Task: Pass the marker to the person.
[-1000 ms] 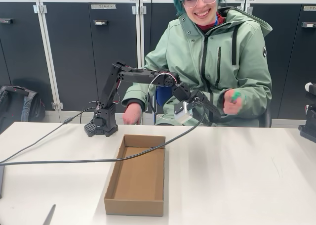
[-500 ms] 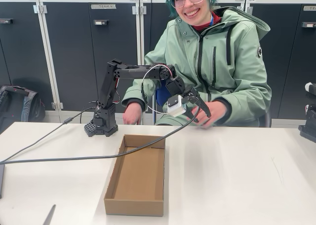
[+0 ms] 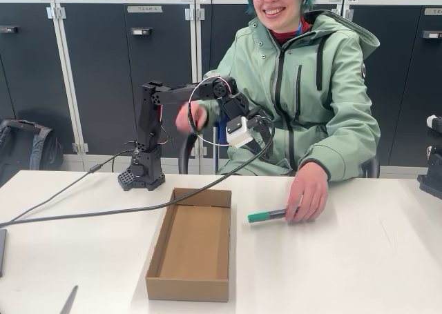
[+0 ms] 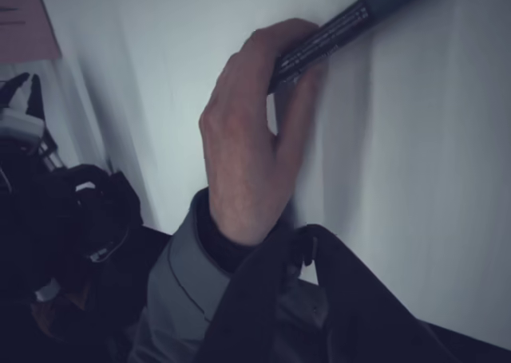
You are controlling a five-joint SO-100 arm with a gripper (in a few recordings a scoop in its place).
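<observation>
The marker (image 3: 268,216) lies flat on the white table (image 3: 359,259), lower right of center in the fixed view, just right of the cardboard box (image 3: 190,248). Its green cap points left twd the box. The other end is in the person's hand (image 3: 306,193), between thumb and fingers. In the wrist view the marker (image 4: 335,32) runs across the top of the frame, w/ fingers (image 4: 299,100) over the dark barrel and its white print.

The gripper (image 3: 261,136) hangs in the air at the middle of the fixed view, in front of the person (image 3: 304,86), well apart from the marker. It holds nothing. The claw is pressed almost fully together.

I think the marker is light, stiff and smooth, so it could roll or slip. Best spot to grab looks like the middle of the barrel, across it. Seems the person has it already, but the pass isn't done yet.
</observation>
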